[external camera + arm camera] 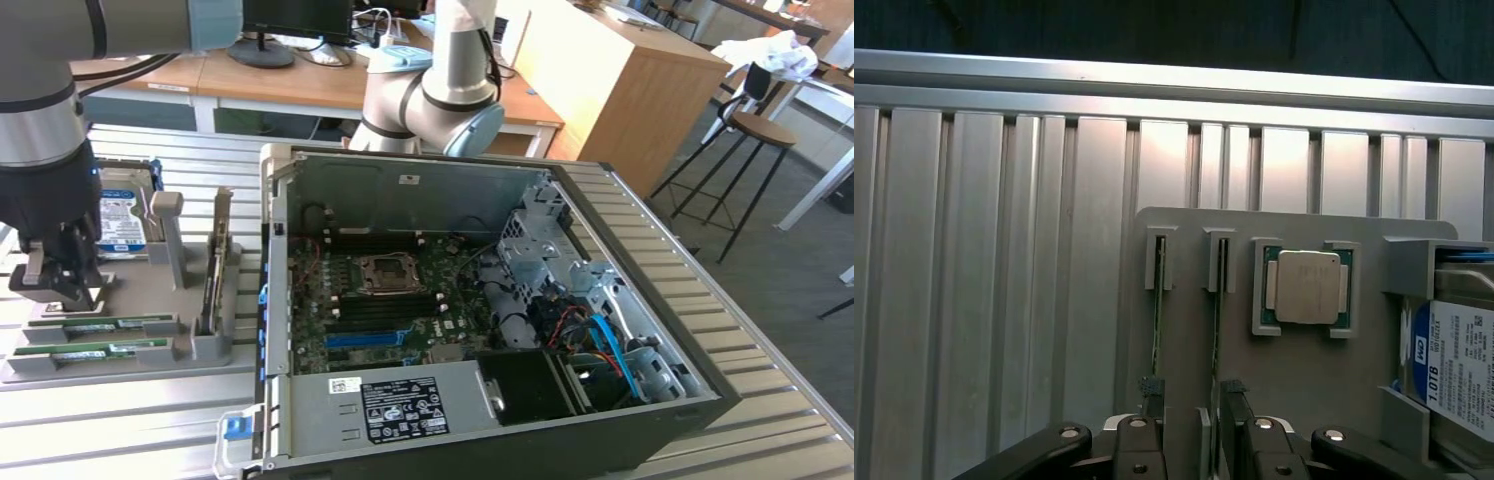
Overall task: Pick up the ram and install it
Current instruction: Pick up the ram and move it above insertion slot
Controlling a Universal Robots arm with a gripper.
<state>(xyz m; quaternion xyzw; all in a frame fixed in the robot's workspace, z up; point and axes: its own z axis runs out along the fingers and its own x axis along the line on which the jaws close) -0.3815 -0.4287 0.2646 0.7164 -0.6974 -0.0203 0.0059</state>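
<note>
While the gripper (56,290) hangs over the grey holder (200,350) at the ext. view's left, its fingers (1150,392) stand only a little apart w/ nothing btwn them. The ram (104,326) lies on edge in its holder slot, not picked up. A second ram stick (96,350) sits parallel in the slot just beside it. The claw is right over one end of the pair; can't tell if it touches either stick, or which one it's lined up on.

In the wrist view both sticks show edge-on. The ram (1216,320) is on the side nearer the CPU chip (1309,287) and the second stick (1157,320) is on the other side, w/ the fingertips down by the sticks' ends. The HDD (1454,370) w/ blue-white label stands in the holder past the CPU chip; in the ext. view the HDD (123,215) is partly behind the arm.

The open PC case (387,195) rests on the slatted metal table (134,430), just beside the holder toward the ext. view's right. Inside, the mobo (400,310) shows a CPU socket (387,272) and a blue slot (367,338) near it. The PSU (387,400) runs along the near wall.
</note>
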